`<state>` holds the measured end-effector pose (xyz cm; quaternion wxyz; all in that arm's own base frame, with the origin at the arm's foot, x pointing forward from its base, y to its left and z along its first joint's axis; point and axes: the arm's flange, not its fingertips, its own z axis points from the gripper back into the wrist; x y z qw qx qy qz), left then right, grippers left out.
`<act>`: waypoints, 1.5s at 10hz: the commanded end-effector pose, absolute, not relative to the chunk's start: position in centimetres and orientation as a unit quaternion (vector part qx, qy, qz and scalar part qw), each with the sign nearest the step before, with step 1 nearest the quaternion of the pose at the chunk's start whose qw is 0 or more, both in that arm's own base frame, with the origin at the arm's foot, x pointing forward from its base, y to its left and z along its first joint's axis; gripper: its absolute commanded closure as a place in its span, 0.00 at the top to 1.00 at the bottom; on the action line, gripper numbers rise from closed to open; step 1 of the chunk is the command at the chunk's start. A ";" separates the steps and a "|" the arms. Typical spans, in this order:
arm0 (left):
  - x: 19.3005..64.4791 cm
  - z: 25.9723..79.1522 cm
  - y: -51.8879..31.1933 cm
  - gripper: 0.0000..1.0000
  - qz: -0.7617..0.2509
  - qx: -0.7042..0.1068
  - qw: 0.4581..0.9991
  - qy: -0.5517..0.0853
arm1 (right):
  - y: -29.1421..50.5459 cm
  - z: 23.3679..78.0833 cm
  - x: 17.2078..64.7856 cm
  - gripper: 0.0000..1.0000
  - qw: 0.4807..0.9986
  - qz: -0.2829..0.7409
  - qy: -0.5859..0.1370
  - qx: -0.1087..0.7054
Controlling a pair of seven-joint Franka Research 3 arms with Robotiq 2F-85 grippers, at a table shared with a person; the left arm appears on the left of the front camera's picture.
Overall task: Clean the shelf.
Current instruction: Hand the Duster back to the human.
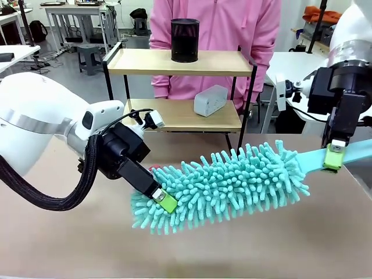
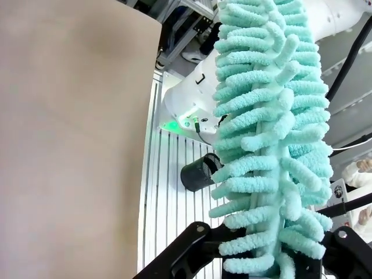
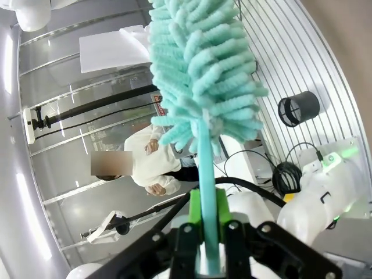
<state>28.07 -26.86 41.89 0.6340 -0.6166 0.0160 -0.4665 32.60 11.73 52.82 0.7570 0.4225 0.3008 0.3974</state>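
The shelf, two light wooden boards in a black frame, stands at the far side of the table. A fluffy teal duster hangs tilted over the brown tabletop in front of it. My right gripper is shut on the duster's flat teal handle, with the green pads pressing both sides. My left gripper is shut on the duster's far tip, its fingers sunk into the teal strands.
A black mesh cup stands on the shelf's top board and a small grey box lies on the lower one. A person in a pink top stands right behind the shelf. The brown tabletop lies under the duster.
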 end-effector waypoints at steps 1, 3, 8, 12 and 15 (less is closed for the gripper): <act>28.1 42.0 -26.7 0.00 -0.484 -0.618 0.620 0.008 | 11.2 53.9 32.9 0.13 0.748 0.396 0.306 0.436; 28.3 42.1 -26.6 0.00 -0.481 -0.621 0.619 0.003 | 11.3 53.9 33.0 0.13 0.749 0.395 0.307 0.434; 28.3 42.8 -25.5 0.00 -0.485 -0.619 0.618 -0.010 | 10.1 54.1 32.7 1.00 0.751 0.385 0.285 0.455; 27.3 44.6 -19.3 0.00 -0.519 -0.624 0.584 0.022 | 1.1 54.9 33.0 1.00 0.720 0.199 -0.076 0.660; 26.8 45.8 -15.3 0.00 -0.516 -0.598 0.613 -0.032 | -4.9 53.7 31.9 1.00 0.652 -0.049 -0.246 0.716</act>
